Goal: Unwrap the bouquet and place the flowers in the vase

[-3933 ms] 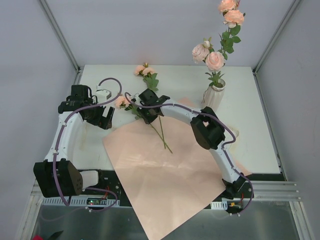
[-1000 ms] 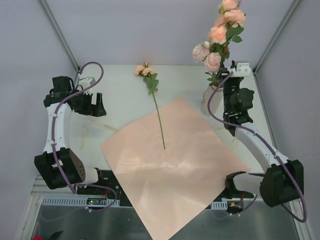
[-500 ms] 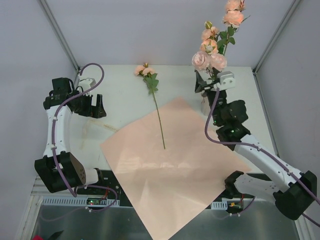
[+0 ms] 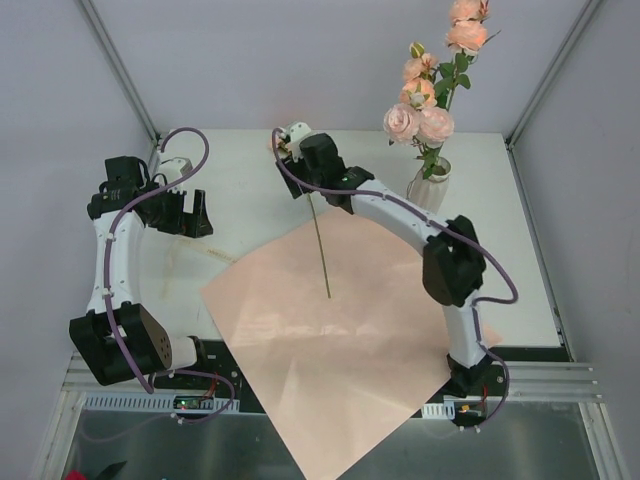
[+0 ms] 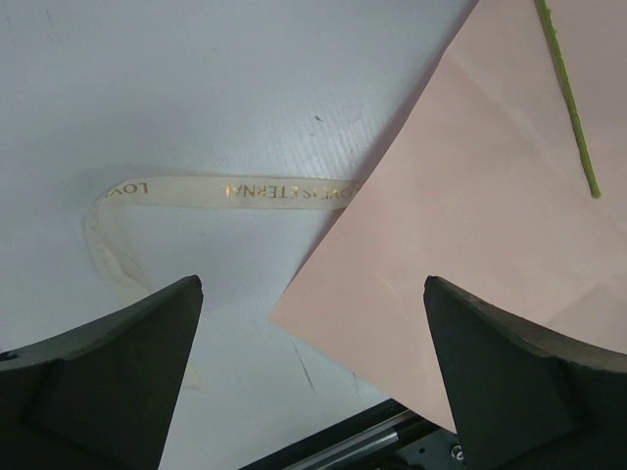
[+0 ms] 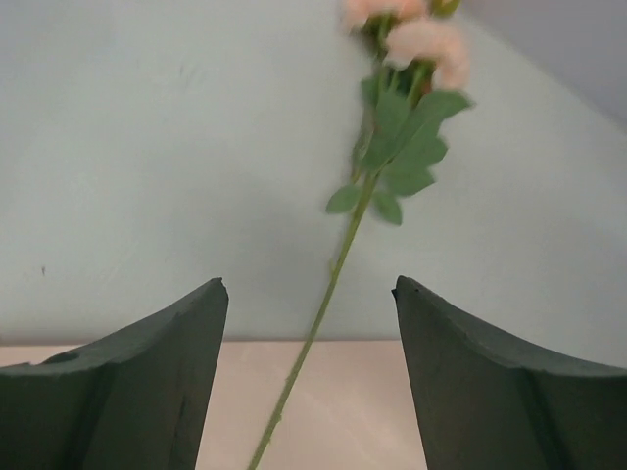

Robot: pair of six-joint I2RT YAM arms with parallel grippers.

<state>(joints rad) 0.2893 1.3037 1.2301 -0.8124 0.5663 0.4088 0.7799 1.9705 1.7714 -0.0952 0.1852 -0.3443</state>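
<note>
Hovering our right tool (image 6: 309, 282), spread wide, over one rose (image 6: 392, 147) on the tabletop (image 4: 240, 180), our left tool (image 5: 312, 281) spread above ribbon (image 5: 245, 191) and paper (image 5: 470, 225), other roses (image 4: 420, 115) in vase (image 4: 432, 182)

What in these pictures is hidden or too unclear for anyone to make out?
- Top view: the loose flower has its blooms covered by the right arm.
- Right wrist view: those blooms are blurred and cut off by the top edge.
- Left wrist view: the ribbon runs under the pink paper, which hides the rest of its lettering.
- Top view: the mouth of the vase is behind leaves.
</note>
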